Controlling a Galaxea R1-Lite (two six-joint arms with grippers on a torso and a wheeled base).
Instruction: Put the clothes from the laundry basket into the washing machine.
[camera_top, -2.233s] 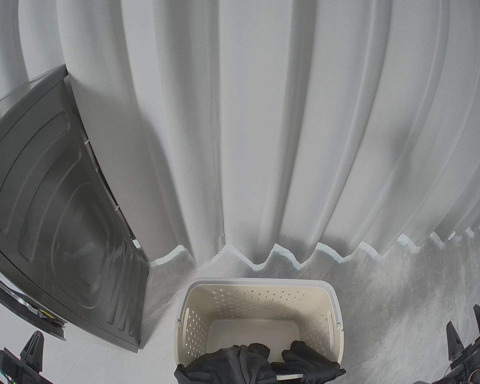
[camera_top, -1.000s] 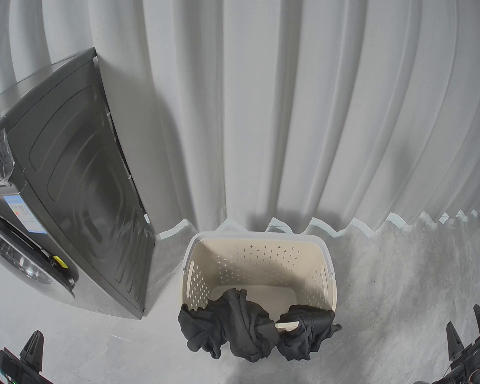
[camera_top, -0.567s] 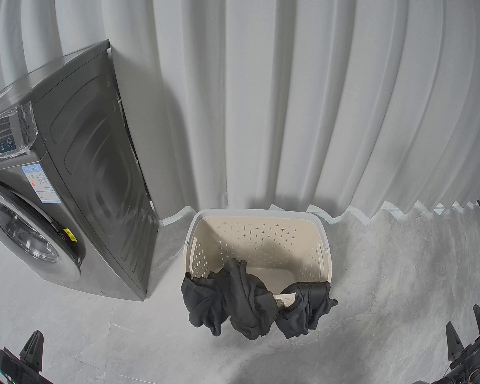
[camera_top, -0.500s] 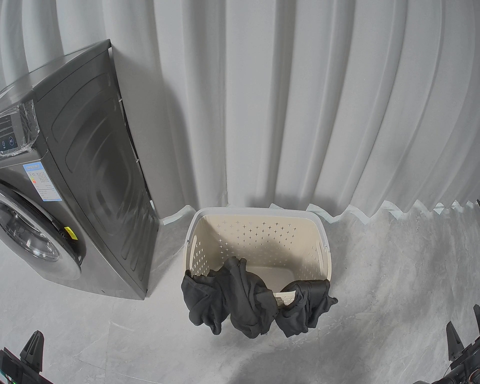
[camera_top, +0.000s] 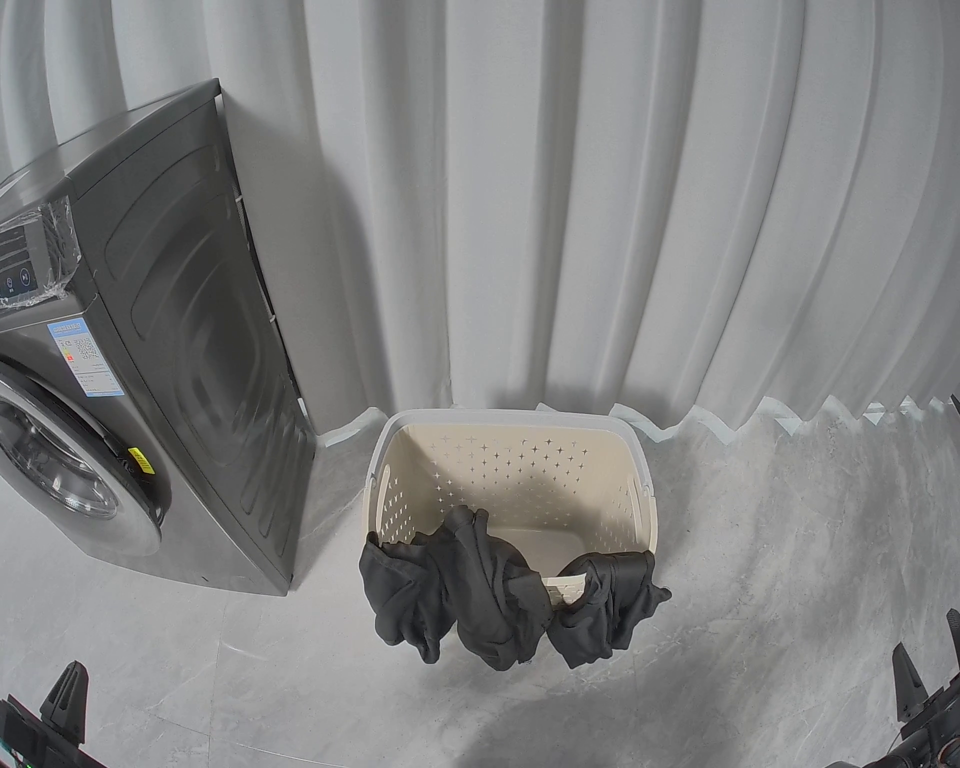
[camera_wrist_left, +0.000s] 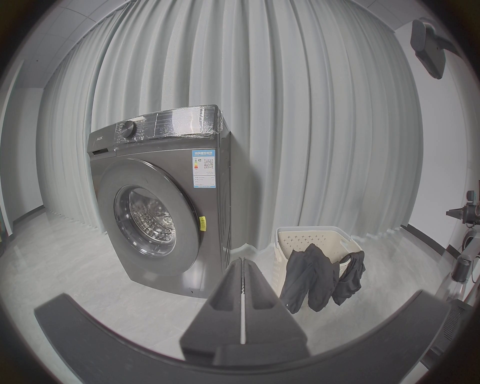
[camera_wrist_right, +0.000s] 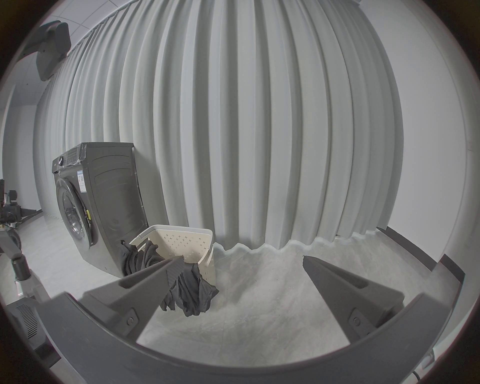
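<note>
Left end effector stays closed; clothes still drape laundry basket.

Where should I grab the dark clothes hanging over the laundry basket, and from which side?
Grip the bunched hump of the dark clothes where it crosses the near rim of the laundry basket, coming down from above on the robot's side. There the cloth piles highest and hangs outside the wall, so the open right gripper could probably close without hitting plastic.

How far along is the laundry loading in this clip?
Done: nothing; the dark clothes hang over the laundry basket rim. In hand: nothing; left gripper shut empty, right gripper open, both away from the basket. Left: opening the closed washing machine door, moving the clothes.
</note>
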